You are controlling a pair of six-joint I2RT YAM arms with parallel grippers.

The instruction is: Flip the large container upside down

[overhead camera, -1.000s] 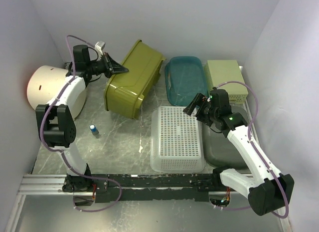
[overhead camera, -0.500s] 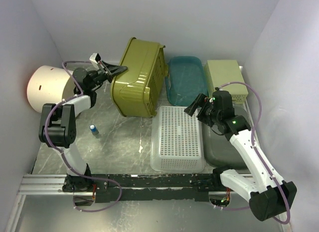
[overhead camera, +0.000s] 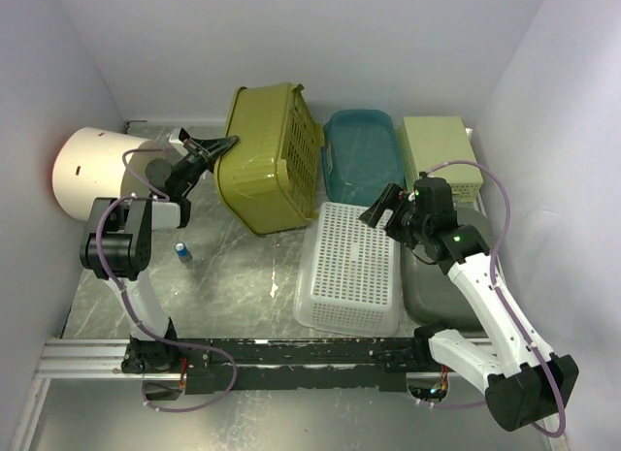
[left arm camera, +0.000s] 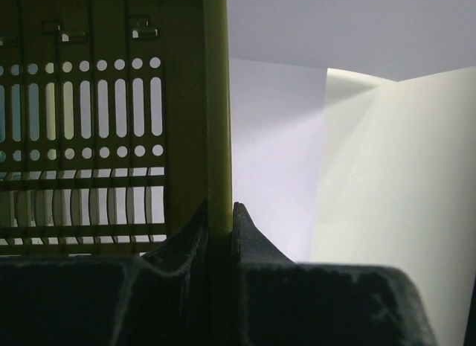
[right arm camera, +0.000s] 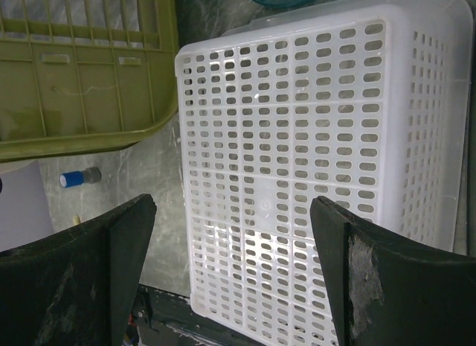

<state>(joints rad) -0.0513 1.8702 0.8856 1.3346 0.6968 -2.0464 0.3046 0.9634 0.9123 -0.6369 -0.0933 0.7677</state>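
Observation:
The large container (overhead camera: 264,168) is an olive-green slotted basket at the back, left of centre. It stands tipped up on one edge, with its open, rimmed side toward the left and a slotted wall (overhead camera: 303,145) toward the right. My left gripper (overhead camera: 219,146) is shut on its rim, and the left wrist view shows the thin olive rim (left arm camera: 217,138) pinched between the two dark fingers (left arm camera: 220,213). My right gripper (overhead camera: 380,207) hangs open over the white basket (overhead camera: 349,267) with nothing between its fingers (right arm camera: 234,212). An olive container edge (right arm camera: 82,100) shows at the upper left of the right wrist view.
The white perforated basket (right arm camera: 320,152) lies upside down in the middle. A teal tub (overhead camera: 361,155) and a pale green box (overhead camera: 441,152) sit at the back right. A grey bin (overhead camera: 441,286) lies under my right arm. At the left are a white cylinder (overhead camera: 92,170) and a small blue-capped item (overhead camera: 180,249).
The olive container has swung round a little, still standing tipped up on an edge. My left gripper turned with the rim. The right arm barely moved.

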